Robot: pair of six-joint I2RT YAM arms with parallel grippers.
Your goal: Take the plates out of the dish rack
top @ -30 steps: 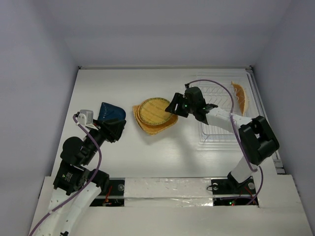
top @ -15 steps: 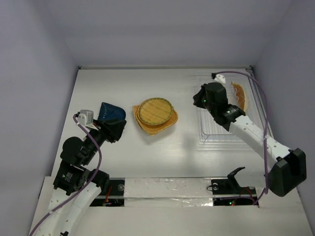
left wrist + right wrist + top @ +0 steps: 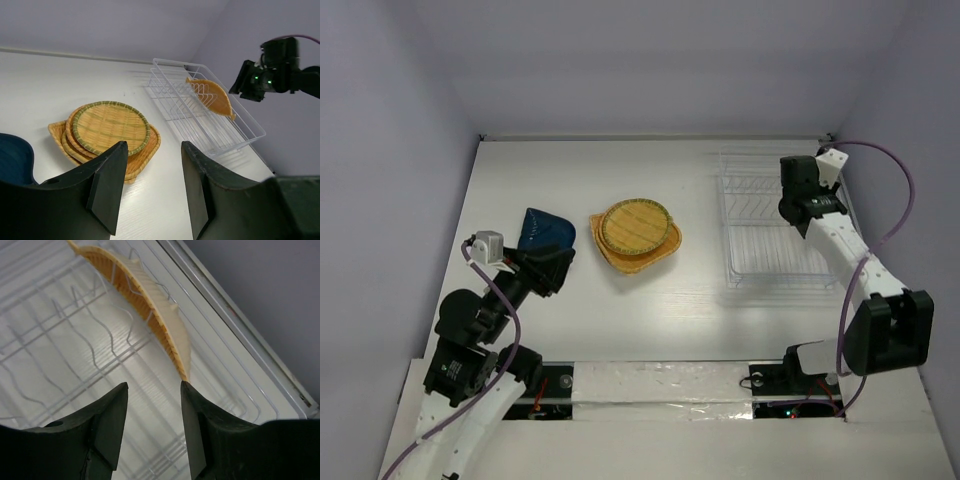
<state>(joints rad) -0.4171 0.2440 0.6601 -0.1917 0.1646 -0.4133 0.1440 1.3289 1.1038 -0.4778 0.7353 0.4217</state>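
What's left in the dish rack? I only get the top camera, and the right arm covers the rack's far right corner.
Observer: One leaf-shaped plate, standing on edge in the dish rack.
Operator: Is anything gripping it?
Observer: No, the right hand is open and clear of the plate, near its tip.
Operator: And the other arm?
Observer: The left hand is open and empty.

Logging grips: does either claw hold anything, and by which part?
Nothing. The right claw is open near the orange-yellow woven leaf-shaped plate in the white wire rack; the left claw is open, empty.
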